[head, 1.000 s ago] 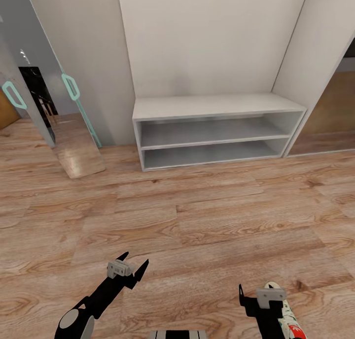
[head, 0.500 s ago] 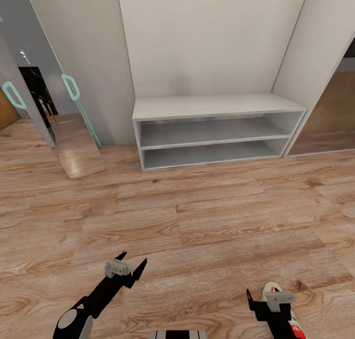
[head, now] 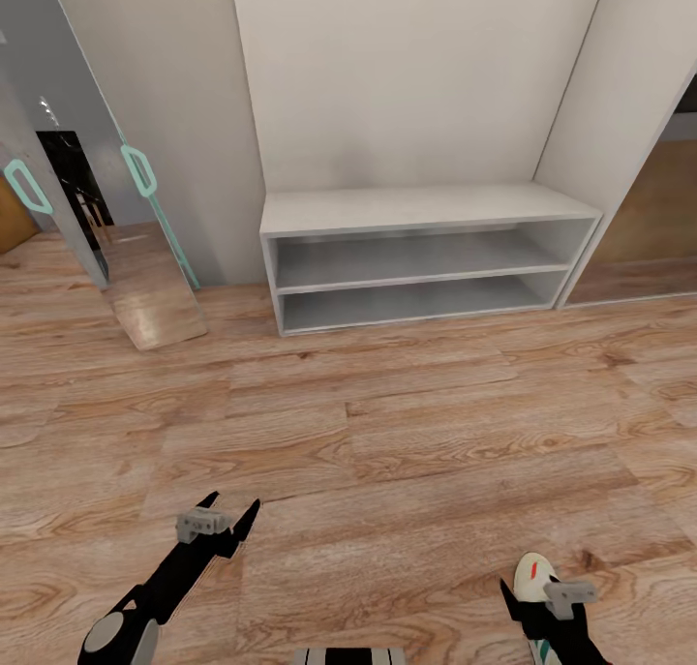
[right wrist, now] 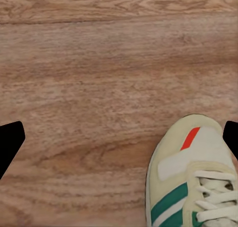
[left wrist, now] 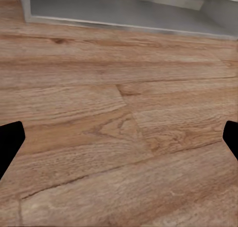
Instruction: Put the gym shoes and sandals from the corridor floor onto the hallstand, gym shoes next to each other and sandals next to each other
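Both claws hung low over the floor, well short of the rack.

The rack stood against the far wall, its top and both shelves bare. The left claw was released, its two black fingers spread above plain planks. The right claw was at the bottom edge of the head view, over the toe of a gym shoe lying on the floor; in the wrist view its tips sat wide at either edge, so it seemed released, the shoe apparently ungripped between and below them.
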